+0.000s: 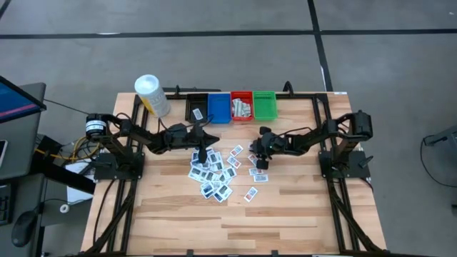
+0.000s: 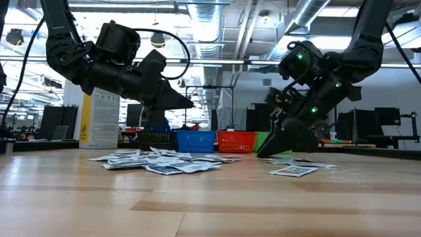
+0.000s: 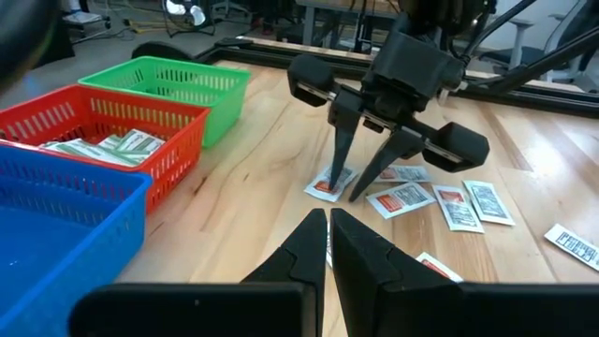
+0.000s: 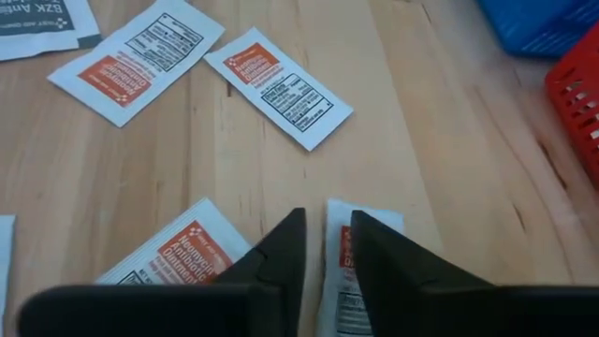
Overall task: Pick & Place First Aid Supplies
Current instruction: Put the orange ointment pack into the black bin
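Packets, small flat white ones with red labels (image 4: 360,257), could've been pinched off-edge and dropped by the half-closed, not-yet-gripping right gripper (image 4: 326,245); the left gripper (image 3: 328,234) was clenched empty.

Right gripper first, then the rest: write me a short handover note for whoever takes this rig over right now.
Right gripper: fingertips down on the table, jaws a little apart, straddling the edge of a red-marked packet; not lifted.
Left gripper: shut, empty, hovering above the table near the packet pile.
Supplies: most still loose on the wood in front of the bins; a smaller scatter lies by the right gripper.
Done: some packets already lie in the red bin; one shows in the black bin. The green bin looks empty.
Left: finish this pick, then clear the remaining packets.
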Available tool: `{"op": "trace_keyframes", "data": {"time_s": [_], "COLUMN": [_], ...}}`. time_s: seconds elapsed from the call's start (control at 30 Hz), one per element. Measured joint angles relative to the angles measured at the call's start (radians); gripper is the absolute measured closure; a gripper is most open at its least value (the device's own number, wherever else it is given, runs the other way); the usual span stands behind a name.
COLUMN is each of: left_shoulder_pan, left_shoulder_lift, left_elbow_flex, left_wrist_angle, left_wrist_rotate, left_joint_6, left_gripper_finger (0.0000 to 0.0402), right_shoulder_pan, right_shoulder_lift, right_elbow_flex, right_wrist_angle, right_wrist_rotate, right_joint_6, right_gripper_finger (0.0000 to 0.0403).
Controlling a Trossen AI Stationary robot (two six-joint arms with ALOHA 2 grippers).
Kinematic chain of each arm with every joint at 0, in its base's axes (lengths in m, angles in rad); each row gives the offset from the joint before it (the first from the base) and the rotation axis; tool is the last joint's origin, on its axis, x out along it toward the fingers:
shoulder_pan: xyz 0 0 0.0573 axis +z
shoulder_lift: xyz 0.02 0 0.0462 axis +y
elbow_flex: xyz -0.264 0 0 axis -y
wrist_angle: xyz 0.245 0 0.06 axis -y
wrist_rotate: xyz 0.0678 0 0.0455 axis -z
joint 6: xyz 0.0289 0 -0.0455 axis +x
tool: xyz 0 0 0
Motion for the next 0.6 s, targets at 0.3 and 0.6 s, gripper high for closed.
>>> {"op": "trace_keyframes", "data": {"time_s": [0.3, 0.6], "left_shoulder_pan": [0.000, 0.000], "left_shoulder_lift": [0.000, 0.000], "left_elbow_flex": [0.000, 0.000], "left_wrist_angle": [0.001, 0.001], "left_wrist_rotate": [0.000, 0.000], "left_joint_6": [0.000, 0.000], "left_gripper_finger": [0.0382, 0.0382], "right_shoulder_pan": [0.001, 0.012], "right_shoulder_lift": [0.001, -0.024], "right_elbow_flex": [-0.002, -0.007], "right_wrist_angle": [-0.006, -0.006], "right_wrist_rotate": [-0.005, 0.016], "right_joint_6": [-0.002, -0.013], "right_gripper_finger": [0.0398, 0.0392]}}
